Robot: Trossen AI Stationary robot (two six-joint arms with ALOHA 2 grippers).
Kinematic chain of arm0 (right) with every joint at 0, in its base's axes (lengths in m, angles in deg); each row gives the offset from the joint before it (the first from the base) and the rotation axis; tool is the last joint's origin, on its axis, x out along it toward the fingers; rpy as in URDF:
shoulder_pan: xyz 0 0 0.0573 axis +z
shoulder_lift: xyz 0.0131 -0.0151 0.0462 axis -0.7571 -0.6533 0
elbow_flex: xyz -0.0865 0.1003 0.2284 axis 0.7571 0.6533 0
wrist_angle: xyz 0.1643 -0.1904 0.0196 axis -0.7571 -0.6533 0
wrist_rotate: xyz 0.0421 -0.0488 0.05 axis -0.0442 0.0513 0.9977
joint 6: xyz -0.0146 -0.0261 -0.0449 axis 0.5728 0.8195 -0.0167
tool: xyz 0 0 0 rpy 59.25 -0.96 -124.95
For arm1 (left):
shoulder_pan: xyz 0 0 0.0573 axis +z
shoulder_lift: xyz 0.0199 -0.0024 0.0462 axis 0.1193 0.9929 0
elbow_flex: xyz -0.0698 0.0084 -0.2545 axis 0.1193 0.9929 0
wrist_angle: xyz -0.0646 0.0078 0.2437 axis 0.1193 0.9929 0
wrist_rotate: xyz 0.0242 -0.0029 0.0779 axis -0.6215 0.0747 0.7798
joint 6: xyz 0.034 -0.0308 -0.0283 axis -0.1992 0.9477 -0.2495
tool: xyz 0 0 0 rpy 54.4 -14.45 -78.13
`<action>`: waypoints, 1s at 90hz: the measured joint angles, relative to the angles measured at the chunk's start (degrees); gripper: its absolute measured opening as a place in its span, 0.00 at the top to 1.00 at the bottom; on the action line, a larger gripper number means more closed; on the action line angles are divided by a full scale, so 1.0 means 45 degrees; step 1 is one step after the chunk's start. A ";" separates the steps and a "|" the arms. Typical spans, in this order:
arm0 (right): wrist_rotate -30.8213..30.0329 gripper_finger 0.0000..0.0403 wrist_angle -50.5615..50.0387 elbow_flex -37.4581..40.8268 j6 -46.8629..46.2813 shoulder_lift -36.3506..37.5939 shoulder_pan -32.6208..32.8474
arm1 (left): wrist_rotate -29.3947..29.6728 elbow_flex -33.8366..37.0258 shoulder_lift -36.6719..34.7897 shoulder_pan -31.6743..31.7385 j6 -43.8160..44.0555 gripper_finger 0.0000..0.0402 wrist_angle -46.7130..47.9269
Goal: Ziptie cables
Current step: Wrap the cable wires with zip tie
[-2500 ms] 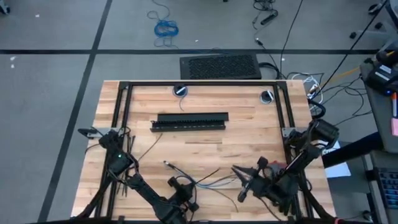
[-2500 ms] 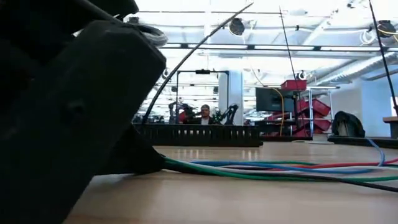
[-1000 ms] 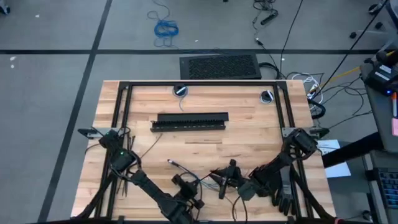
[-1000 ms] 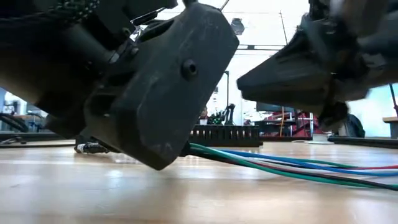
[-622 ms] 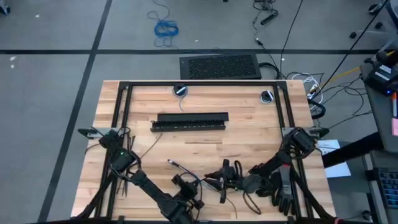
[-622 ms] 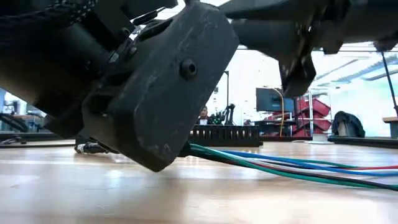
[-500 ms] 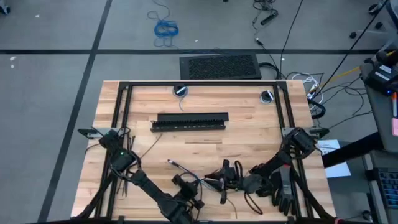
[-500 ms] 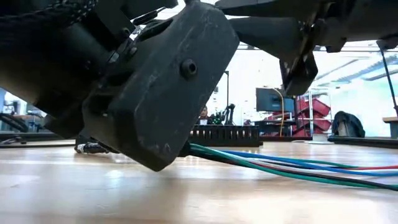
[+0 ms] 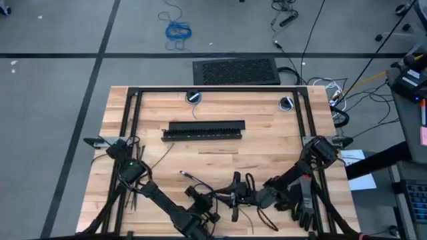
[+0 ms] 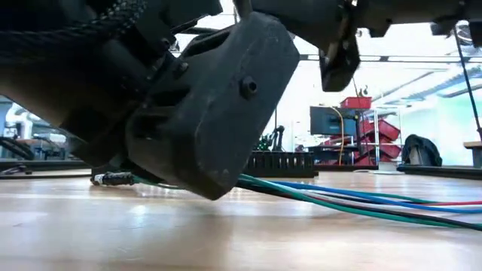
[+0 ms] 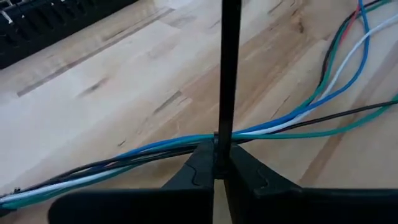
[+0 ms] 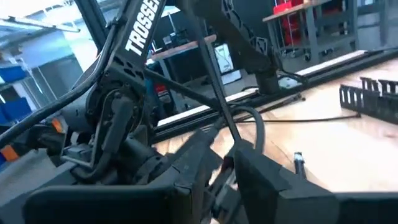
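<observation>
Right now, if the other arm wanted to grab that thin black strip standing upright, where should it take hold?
Probably the free upper length of the ziptie, from the side. The left gripper already pinches its base just above the cables, so only the straight upright part is clear.

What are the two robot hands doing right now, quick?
Left gripper: shut on a thin straight dark plastic ziptie, above the blue, green and pale grey cables.
Right gripper: open and empty.

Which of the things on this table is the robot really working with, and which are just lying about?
In the job:
- cables, lying on the table
- ziptie, pinched upright in the left gripper
- right gripper, close beside it

Lying about:
- long black bar, farther back
- two round fittings near the far edge
</observation>
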 joint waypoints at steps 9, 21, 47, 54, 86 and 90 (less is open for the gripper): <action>-0.0005 0.92 -0.0956 -0.0331 -0.0152 0.0000 -0.0144 | -0.0005 0.0000 0.0000 -0.0013 0.0000 0.96 -0.0047; -0.0527 0.99 -0.0958 -0.0361 0.0121 0.0000 -0.0097 | -0.0098 0.0000 0.0000 -0.0024 0.0000 0.96 -0.0097; -0.1950 1.00 -0.0775 -0.0361 0.1009 0.0000 0.0346 | -0.0187 -0.0002 0.0000 -0.0024 0.0069 0.96 -0.0263; -0.1357 1.00 -0.0874 -0.0361 0.0508 0.0000 0.0440 | -0.0189 -0.0003 0.0000 -0.0018 0.0078 0.96 -0.0301; -0.3633 0.67 -0.2901 -0.0361 0.0447 0.0000 0.1593 | -0.0204 -0.0005 0.0000 0.0055 0.0043 0.96 -0.0894; -0.3626 0.62 -0.2903 -0.0361 0.0369 0.0000 0.1378 | -0.0200 -0.0005 0.0000 0.0084 0.0039 0.96 -0.0894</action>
